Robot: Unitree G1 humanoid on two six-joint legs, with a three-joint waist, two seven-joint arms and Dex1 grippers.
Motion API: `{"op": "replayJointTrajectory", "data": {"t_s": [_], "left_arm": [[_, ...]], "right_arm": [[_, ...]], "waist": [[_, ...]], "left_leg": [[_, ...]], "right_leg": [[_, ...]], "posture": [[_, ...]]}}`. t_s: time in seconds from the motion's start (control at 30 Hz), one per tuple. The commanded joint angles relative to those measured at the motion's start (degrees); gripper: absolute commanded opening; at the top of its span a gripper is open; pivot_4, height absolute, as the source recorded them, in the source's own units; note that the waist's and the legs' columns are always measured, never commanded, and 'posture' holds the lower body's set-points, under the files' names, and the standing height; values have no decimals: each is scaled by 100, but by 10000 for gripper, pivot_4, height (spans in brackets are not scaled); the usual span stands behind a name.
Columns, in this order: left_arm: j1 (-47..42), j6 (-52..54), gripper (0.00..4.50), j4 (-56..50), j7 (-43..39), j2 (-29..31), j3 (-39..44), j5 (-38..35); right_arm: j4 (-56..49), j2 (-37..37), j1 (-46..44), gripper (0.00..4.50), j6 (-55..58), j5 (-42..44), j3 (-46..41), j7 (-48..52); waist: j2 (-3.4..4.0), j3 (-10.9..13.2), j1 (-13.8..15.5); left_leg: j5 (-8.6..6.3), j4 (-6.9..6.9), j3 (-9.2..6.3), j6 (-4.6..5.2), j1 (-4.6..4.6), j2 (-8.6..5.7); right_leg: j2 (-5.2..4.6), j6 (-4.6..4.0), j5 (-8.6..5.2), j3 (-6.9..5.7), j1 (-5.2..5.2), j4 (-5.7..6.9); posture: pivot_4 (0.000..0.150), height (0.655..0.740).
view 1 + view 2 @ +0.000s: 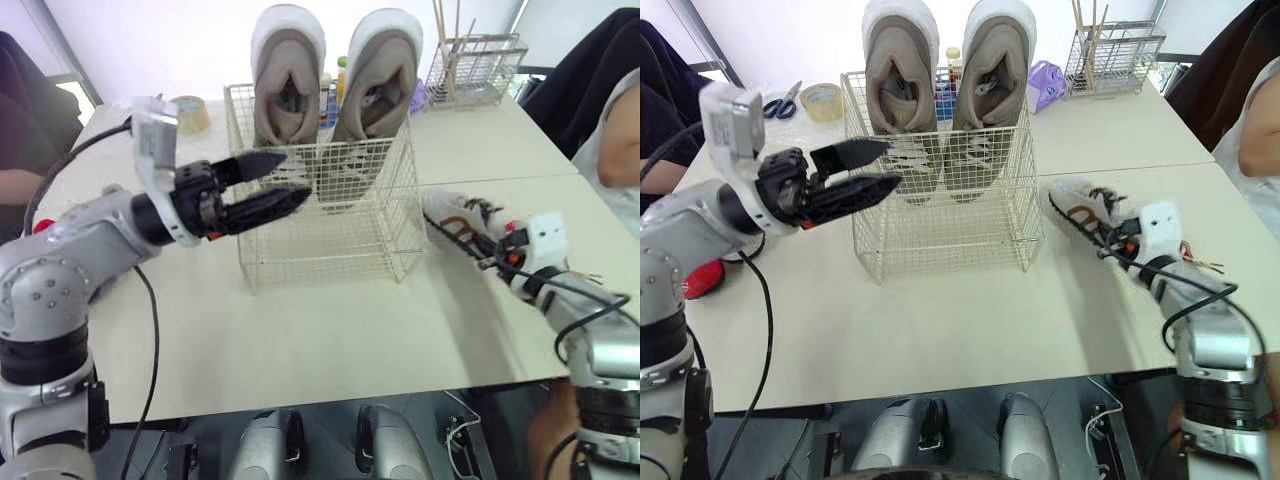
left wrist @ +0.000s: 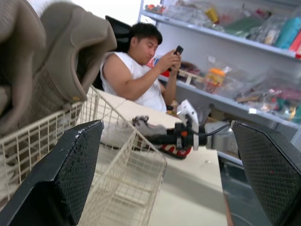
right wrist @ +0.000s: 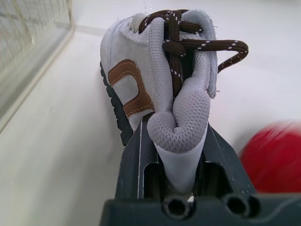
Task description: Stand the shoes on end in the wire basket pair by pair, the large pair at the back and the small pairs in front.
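Right gripper (image 3: 175,141) pinched small shoe (image 3: 136,80) heel | left gripper (image 1: 885,165) agape, empty | needed lift over wire basket (image 1: 940,232) rim, stand in front.

2 head eyes overlook the wire basket (image 1: 330,235); wrist cameras sit close.

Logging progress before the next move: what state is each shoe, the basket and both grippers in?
large pair, standing on end at the basket's back.
wire basket, upright, front part empty.
small shoe, outside the basket, heel gripped.
left gripper, open, unladen.
right gripper, shut on small shoe.
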Motion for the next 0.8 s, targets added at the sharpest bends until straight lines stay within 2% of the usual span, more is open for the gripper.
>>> {"op": "replayJointTrajectory", "data": {"t_s": [0.03,0.17,0.3,0.43,0.57,0.67,0.8], "left_arm": [[-330,40,45000,465,-332,159,96,5],[-742,223,45000,1151,-689,201,60,1],[-1236,441,45000,1820,-1021,208,25,28],[-1776,630,45000,2477,-1300,152,40,100],[-2095,729,45000,2899,-1699,256,-11,357],[-2268,839,45000,3014,-1909,326,-36,506],[-2287,1246,45000,2808,-2053,508,95,304]], "right_arm": [[-455,-1012,-481,2237,-466,-177,-435,510],[-45,-2186,-1150,2237,-1464,-437,-560,1176],[208,-2626,-2184,2237,-2278,-194,-364,1768],[284,-2396,-3483,2237,-2666,-37,298,2176],[315,-1866,-4472,2237,-2921,143,1012,2793],[464,-1572,-4820,2237,-3104,175,1339,3286],[820,-1074,-5067,2237,-3430,156,1710,3753]], "waist": [[0,1,0],[-1,3,3],[-6,4,-13],[-5,5,-35],[-8,4,-51],[-10,6,-40],[-15,8,-14]], "left_leg": [[0,-2,2,0,0,0],[0,-1,3,0,0,0],[0,0,5,1,0,1],[0,1,6,0,1,2],[1,2,9,0,2,4],[2,3,10,0,1,4],[1,6,10,1,-2,1]], "right_leg": [[0,0,0,2,-2,0],[1,1,-3,1,-3,1],[0,1,-3,2,-4,-1],[0,1,-3,3,-5,1],[0,1,-3,3,-4,2],[0,1,-2,3,-5,6],[-3,2,-2,3,-4,3]], "posture": [[1500,7400],[1500,7400],[1500,7400],[1500,7400],[1500,7400],[1500,7400],[1500,7400]]}}
